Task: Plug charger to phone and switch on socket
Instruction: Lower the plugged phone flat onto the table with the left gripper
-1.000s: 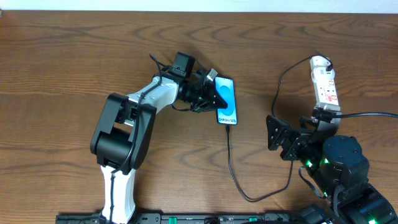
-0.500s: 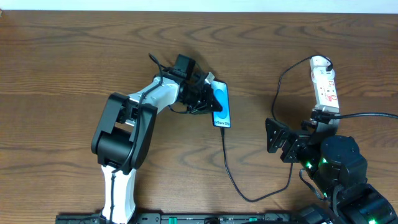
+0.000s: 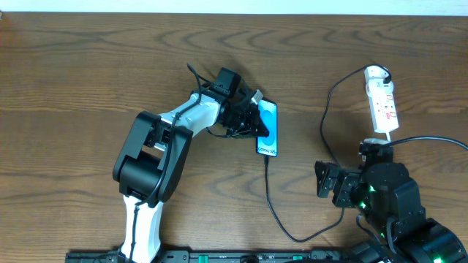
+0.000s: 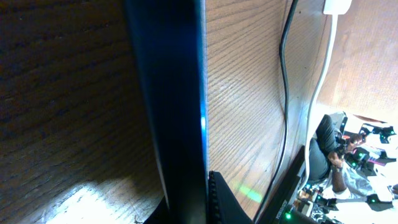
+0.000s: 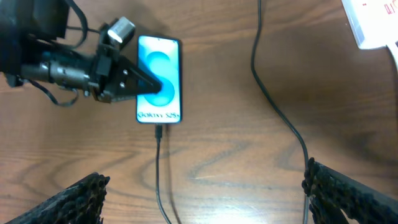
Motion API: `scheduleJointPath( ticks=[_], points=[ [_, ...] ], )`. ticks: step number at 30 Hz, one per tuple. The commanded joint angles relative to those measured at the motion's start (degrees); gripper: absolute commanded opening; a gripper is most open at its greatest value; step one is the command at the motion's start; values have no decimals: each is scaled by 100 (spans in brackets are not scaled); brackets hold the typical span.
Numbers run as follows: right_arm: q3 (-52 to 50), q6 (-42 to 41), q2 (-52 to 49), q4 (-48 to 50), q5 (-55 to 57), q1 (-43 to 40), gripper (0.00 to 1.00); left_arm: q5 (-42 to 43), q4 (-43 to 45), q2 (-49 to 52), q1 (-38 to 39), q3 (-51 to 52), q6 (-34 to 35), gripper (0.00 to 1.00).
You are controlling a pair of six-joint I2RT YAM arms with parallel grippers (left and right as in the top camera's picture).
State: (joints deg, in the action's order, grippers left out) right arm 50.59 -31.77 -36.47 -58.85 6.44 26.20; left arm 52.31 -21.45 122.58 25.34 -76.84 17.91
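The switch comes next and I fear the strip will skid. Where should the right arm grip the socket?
Probably across its narrow width, near the middle of the socket, with the right gripper coming straight down and its jaws on the two long sides. It lies flat, and those sides are straight and parallel; the charger crowds its rounded end.

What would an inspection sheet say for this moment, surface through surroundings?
Surface: brown wood-grain table.
Job's things: phone lit, screen up; socket at the far right, switch state unreadable.
Clutter: nothing seen.
Grippers: left gripper shut on the phone, one finger across its screen; right gripper open, empty, above the table.
Cables: charger runs from the phone's bottom edge, loops near the robot's side, rises to the socket; tip looks plugged in.
Surroundings: pale strip beyond the table's far edge.
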Motion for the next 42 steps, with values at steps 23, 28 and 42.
scheduleJointPath(
  ticks=[23,28,42],
  points=[
    [74,-208,-9,-52,50,-17,99,-1353,-350,-11,129,2,-225,36],
    [74,-208,-9,-50,52,-17,99,-1799,-527,-11,236,4,-225,37],
    [72,-463,-9,-33,52,-17,99,-2651,-595,-11,341,7,-223,45]
  ],
)
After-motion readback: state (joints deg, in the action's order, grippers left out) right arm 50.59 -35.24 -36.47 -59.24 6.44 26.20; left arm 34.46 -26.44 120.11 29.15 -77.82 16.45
